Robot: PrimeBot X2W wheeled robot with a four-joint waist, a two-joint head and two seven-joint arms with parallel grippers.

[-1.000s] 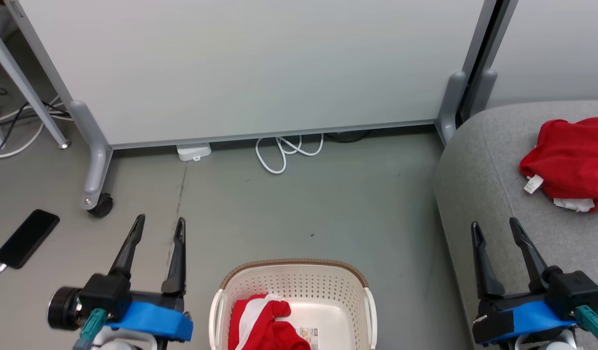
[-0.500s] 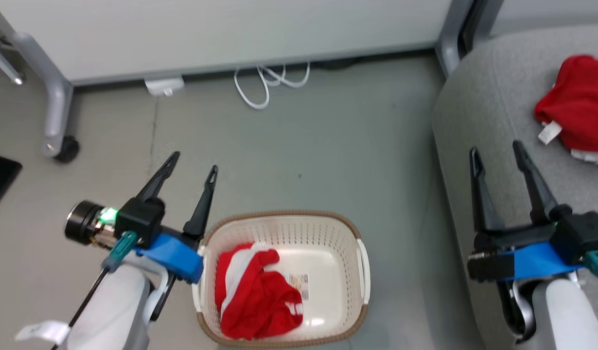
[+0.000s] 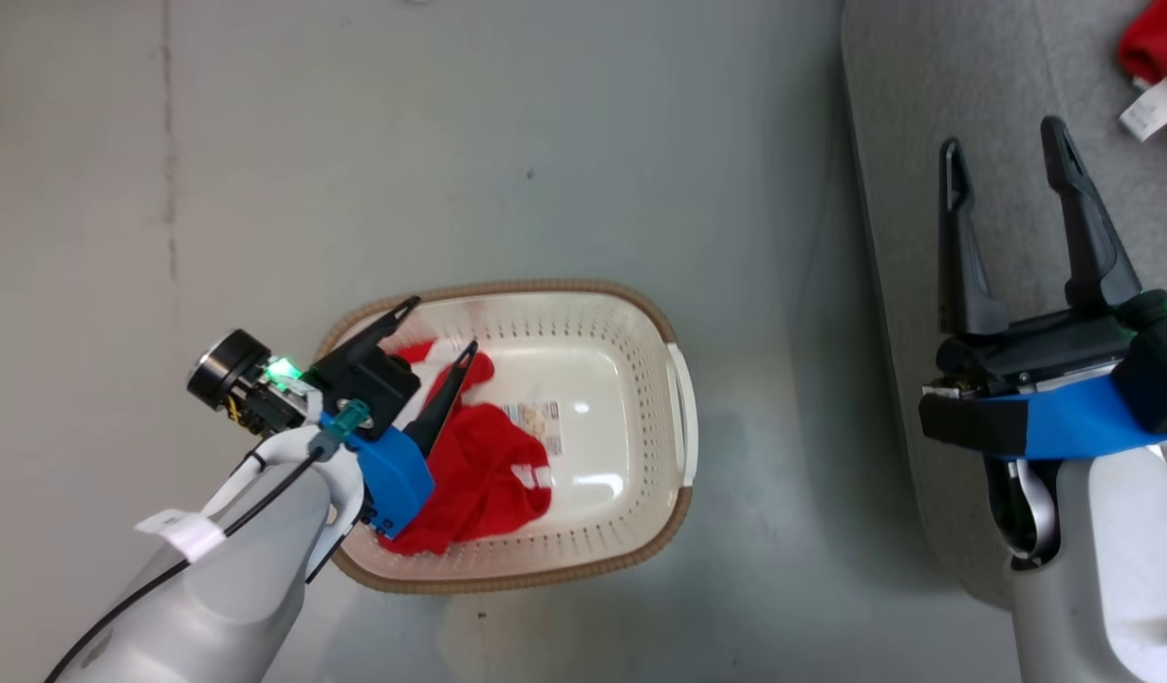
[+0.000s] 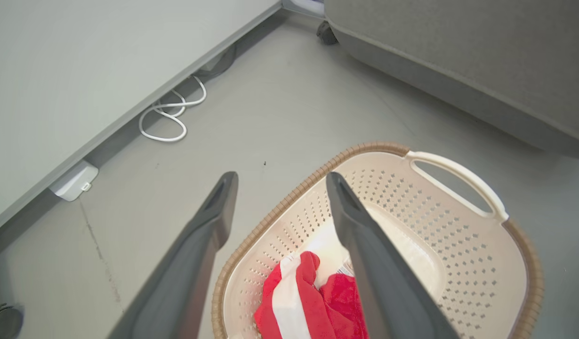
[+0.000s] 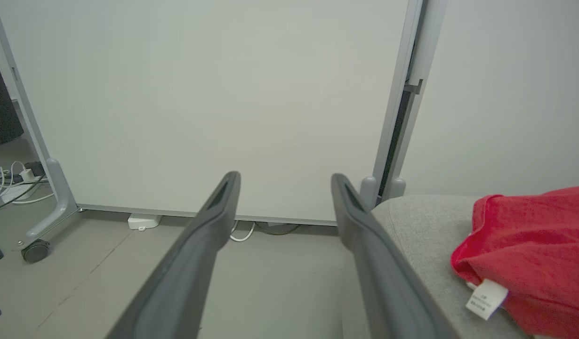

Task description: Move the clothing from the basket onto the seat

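Note:
The cream basket [image 3: 583, 286] stands on the grey floor, with a red garment with a white panel [image 3: 489, 474] bunched in its left half. My left gripper [image 3: 442, 324] hovers open over the basket's left end, one finger above the rim and one above the cloth. In the left wrist view the left gripper [image 4: 281, 176] straddles the brown rim [image 4: 365, 149], with the garment [image 4: 308, 301] below the fingers. My right gripper [image 3: 1003, 136] is open over the grey seat [image 3: 906, 142]. A second red garment [image 5: 539, 245] with a white label lies on the seat [image 5: 421, 221], to the right of the right gripper [image 5: 285, 175].
A white partition panel [image 5: 200, 94] on wheeled feet [image 5: 35, 249] stands behind the floor area. A coiled white cable [image 4: 169, 117] and a small white box [image 4: 75, 181] lie at its base. Bare floor separates basket and seat.
The head camera has tilted down, so the whole picture shifted. My left gripper has swung right from beside the basket to over its left end, still open. The right gripper stays open.

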